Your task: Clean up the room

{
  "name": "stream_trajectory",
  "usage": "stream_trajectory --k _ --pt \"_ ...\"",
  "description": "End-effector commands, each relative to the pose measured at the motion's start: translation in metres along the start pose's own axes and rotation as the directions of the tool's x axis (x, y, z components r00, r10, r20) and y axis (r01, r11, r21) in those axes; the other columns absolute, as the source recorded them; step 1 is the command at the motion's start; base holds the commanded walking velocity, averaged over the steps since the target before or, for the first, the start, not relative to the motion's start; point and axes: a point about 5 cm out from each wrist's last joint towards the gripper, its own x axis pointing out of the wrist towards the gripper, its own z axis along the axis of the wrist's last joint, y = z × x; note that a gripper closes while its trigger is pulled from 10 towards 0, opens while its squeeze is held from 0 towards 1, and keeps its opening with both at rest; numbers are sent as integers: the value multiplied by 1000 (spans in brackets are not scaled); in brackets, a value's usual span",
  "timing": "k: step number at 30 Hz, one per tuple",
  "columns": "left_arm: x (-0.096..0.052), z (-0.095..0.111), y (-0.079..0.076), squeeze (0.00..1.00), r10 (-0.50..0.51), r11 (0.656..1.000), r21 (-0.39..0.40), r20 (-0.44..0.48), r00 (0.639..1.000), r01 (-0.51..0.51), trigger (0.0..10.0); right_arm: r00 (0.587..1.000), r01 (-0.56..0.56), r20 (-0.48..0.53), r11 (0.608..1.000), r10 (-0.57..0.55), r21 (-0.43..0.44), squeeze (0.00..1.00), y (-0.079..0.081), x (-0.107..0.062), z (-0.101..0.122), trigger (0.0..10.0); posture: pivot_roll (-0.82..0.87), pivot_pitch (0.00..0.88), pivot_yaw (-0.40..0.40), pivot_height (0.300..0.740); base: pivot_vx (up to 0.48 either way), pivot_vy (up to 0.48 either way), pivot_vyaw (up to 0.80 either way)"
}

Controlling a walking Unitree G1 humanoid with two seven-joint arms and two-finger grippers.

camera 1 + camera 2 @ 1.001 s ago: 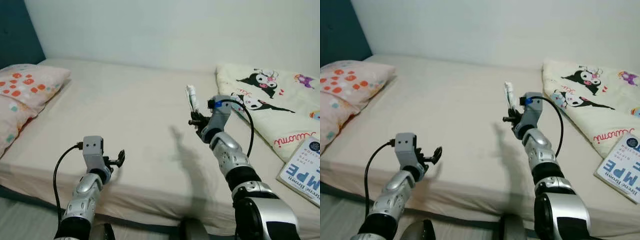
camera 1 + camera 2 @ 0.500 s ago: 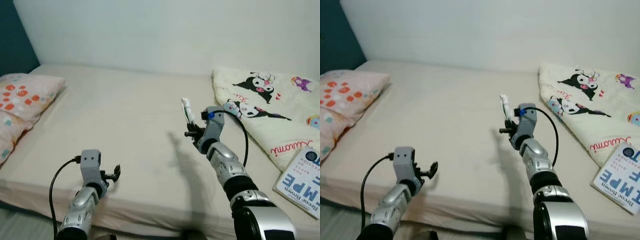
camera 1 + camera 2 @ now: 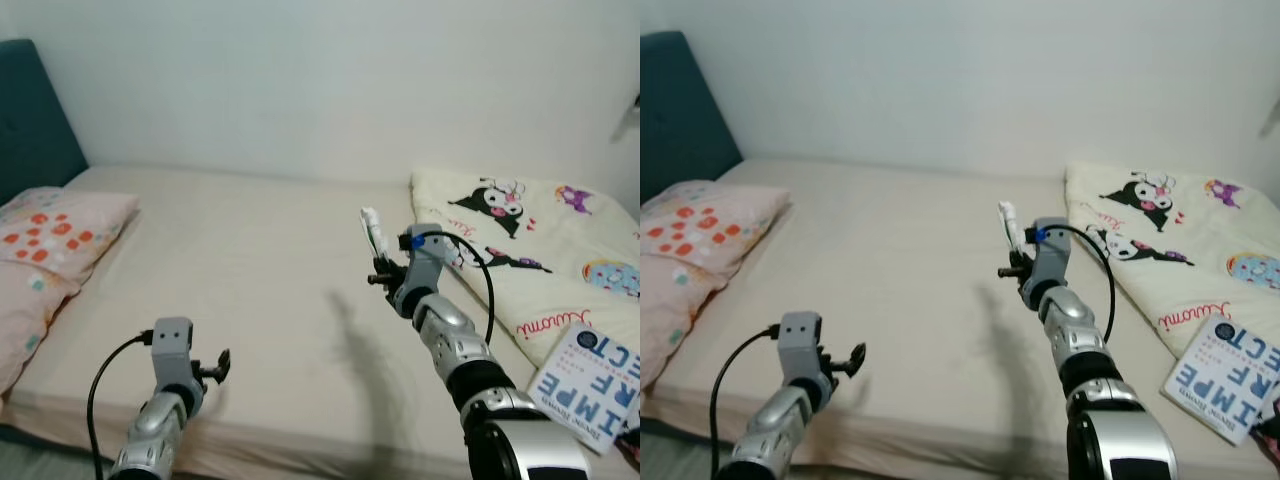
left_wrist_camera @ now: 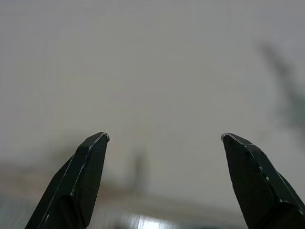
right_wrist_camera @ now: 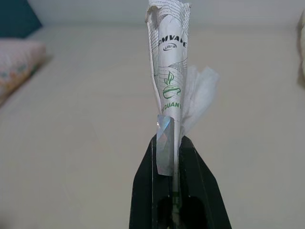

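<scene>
The wide beige mattress (image 3: 240, 260) lies under both my arms. My right gripper (image 5: 172, 143) is raised above its middle, fingers pinched on a crumpled white wrapper with green print (image 5: 167, 71), probably a tissue packet. The grip is thin; a jolt while walking could shake it loose. My left gripper (image 4: 164, 138) hangs low, fingers spread wide, holding nothing.

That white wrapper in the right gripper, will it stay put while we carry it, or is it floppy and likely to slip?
The wrapper looks thin, crumpled and probably very light, so it should carry easily. It stands up from the shut right gripper, so it holds some shape, but it would likely bend on contact. The fingers pinch its lower end, where a glossy strip shows; that could be slippery.
</scene>
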Motion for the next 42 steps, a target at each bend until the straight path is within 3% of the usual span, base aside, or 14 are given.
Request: stream_trajectory --k 1,6,10,13,16,19,21,25,26,27,28,35,42 --pt "-4 -8 9 0 29 999 14 -29 999 -29 10000 999 11 -31 1000 -11 -4 0 -2 -3 -10 0 51 0 -26 703 0 0 0" --pt "-22 -46 26 0 105 994 17 -177 979 -104 10000 979 66 -190 997 -72 -39 0 -13 -20 -55 0 53 0 -29 733 0 0 0" --pt "-28 -57 31 0 135 991 15 -223 965 -135 10000 966 89 -239 996 -93 -29 0 -18 -28 -70 0 54 0 -31 740 0 0 0" --pt "-50 -86 46 0 212 974 -4 -349 913 -228 10000 910 123 -391 990 -140 -69 0 -29 -56 -112 0 48 0 -41 740 0 0 0" --pt "-60 -99 51 0 233 968 5 -400 886 -252 10000 875 136 -457 987 -159 -83 0 -33 -69 -129 0 46 0 -44 740 0 0 0" --pt "-75 -116 53 0 245 965 35 -474 846 -260 10000 808 175 -554 979 -202 -102 0 -40 -93 -155 0 49 0 -45 740 0 0 0" --pt "-76 -118 53 0 244 965 38 -482 841 -259 10000 799 180 -565 978 -208 -104 0 -40 -96 -158 0 49 0 -45 740 0 0 0" --pt "-81 -125 50 0 232 970 55 -510 828 -238 10000 742 205 -633 974 -221 -100 0 -41 -117 -180 0 51 0 -43 740 0 0 0" --pt "-82 -126 49 0 227 971 56 -514 827 -232 10000 722 209 -657 974 -214 -88 0 -40 -126 -188 2039 57 0 -47 740 0 0 0" --pt "-82 -126 49 0 227 971 56 -514 827 -232 10000 722 209 -657 974 -214 -88 0 -40 -126 -188 2039 57 0 -47 740 0 0 0" --pt "-82 -126 48 0 222 972 55 -515 828 -227 10000 704 207 -677 974 -215 -93 0 -40 -134 -195 10000 58 0 -48 740 0 0 0" --pt "-78 -125 41 0 199 978 53 -514 834 -200 10000 647 241 -715 961 -265 -137 0 -48 -157 -209 10000 44 0 -46 740 0 0 551" --pt "-71 -121 37 0 188 980 44 -504 843 -192 10000 652 234 -709 961 -269 -149 0 -52 -157 -206 10000 38 0 -46 740 0 0 800"
